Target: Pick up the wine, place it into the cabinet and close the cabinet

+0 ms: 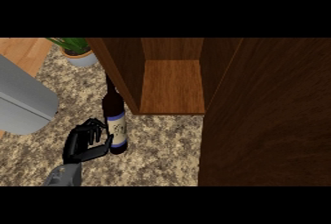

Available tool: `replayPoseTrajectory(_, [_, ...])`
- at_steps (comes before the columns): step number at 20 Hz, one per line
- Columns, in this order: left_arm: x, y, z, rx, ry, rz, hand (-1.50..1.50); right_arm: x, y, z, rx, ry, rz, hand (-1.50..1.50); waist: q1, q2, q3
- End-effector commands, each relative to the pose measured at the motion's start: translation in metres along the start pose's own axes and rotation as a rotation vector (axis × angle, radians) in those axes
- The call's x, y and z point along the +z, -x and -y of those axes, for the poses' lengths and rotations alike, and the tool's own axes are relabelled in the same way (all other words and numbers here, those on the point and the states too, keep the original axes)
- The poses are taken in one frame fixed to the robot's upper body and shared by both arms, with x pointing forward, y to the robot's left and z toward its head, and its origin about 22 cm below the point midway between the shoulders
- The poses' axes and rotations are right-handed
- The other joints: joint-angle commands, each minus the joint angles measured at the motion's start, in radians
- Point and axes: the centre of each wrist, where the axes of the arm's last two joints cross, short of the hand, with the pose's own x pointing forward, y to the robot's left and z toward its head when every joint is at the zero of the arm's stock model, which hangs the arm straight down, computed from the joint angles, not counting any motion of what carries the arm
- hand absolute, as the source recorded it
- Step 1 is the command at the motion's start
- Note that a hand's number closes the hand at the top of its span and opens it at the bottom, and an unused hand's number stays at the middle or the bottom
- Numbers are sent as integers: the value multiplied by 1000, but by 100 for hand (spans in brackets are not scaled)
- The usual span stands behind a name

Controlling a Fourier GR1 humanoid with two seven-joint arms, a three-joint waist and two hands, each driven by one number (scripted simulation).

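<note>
The wine bottle (116, 120) is standing upright on the speckled counter (161, 153), just left of the open wooden cabinet (171, 85). The left hand (85, 142) is sitting against the bottle's left side, fingers curling toward the label, though whether they are actually gripping it is hard to tell.

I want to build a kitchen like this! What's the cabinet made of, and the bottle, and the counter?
The cabinet looks like dark brown wood with a smooth finish: grain streaks run along its shelf and open door. The wine bottle seems to be dark glass, nearly black, with a pale paper-like label. The counter looks like speckled stone, perhaps granite, in mottled beige and brown.
</note>
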Motion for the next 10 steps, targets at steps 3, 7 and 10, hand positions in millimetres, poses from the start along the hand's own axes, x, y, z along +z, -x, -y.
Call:
replayPoseTrajectory(3, [-10, -26, 37, -35, 42, -58, 150, 10, -29, -6, -36, -1, 40, -150, 3, 3, -4])
replayPoseTrajectory(7, [-28, -56, 74, -72, 36, -24, 150, 17, -16, -4, -34, -7, 16, -150, -6, 1, -4])
replayPoseTrajectory(10, [-53, -76, 104, -40, 39, -62, 150, 8, -6, 0, -36, -5, 6, -150, -8, 6, -5])
